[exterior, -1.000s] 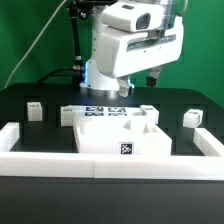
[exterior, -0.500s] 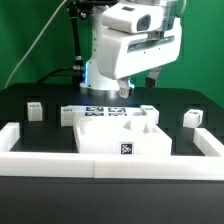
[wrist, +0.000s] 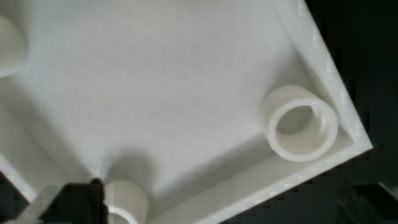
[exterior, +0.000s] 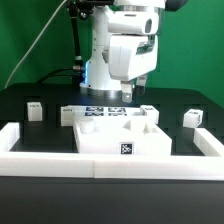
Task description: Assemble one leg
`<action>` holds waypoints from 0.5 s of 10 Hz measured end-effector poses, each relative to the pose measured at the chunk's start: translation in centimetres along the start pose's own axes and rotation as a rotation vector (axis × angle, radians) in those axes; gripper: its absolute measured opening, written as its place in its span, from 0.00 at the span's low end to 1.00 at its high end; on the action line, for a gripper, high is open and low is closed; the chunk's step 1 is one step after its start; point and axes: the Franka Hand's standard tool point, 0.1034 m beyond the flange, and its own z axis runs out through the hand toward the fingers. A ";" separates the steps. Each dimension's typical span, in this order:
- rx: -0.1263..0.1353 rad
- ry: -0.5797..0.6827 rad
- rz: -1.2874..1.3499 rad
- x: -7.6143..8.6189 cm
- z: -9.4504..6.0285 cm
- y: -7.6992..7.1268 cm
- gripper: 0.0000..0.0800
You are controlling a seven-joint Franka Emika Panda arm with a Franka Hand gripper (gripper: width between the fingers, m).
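Several small white legs with tags stand on the black table: one at the exterior view's left (exterior: 35, 110), one beside the panel (exterior: 68, 115), one behind it (exterior: 148, 110) and one at the right (exterior: 192, 118). The large white square panel (exterior: 112, 140) with raised pegs lies in the middle. My gripper (exterior: 131, 94) hangs above the panel's far edge, open and empty. In the wrist view the panel (wrist: 160, 90) fills the picture, with a round peg (wrist: 302, 125) near its edge. One dark finger (wrist: 79, 200) shows beside another peg (wrist: 128, 202).
Long white border rails run along the front (exterior: 110, 166), the left (exterior: 10, 133) and the right (exterior: 211, 141). The marker board (exterior: 100, 111) lies behind the panel. A green backdrop stands behind the table.
The wrist has turned above the panel's far edge, so the hand now faces a different way. The panel and the legs have not moved.
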 end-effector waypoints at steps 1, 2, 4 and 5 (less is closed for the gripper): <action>0.003 -0.001 0.005 -0.1 0.0 0.0 0.81; 0.003 -0.001 0.006 -0.1 0.0 0.0 0.81; 0.003 -0.001 0.006 -0.1 0.0 0.0 0.81; -0.021 0.005 -0.069 -0.1 0.1 0.1 0.81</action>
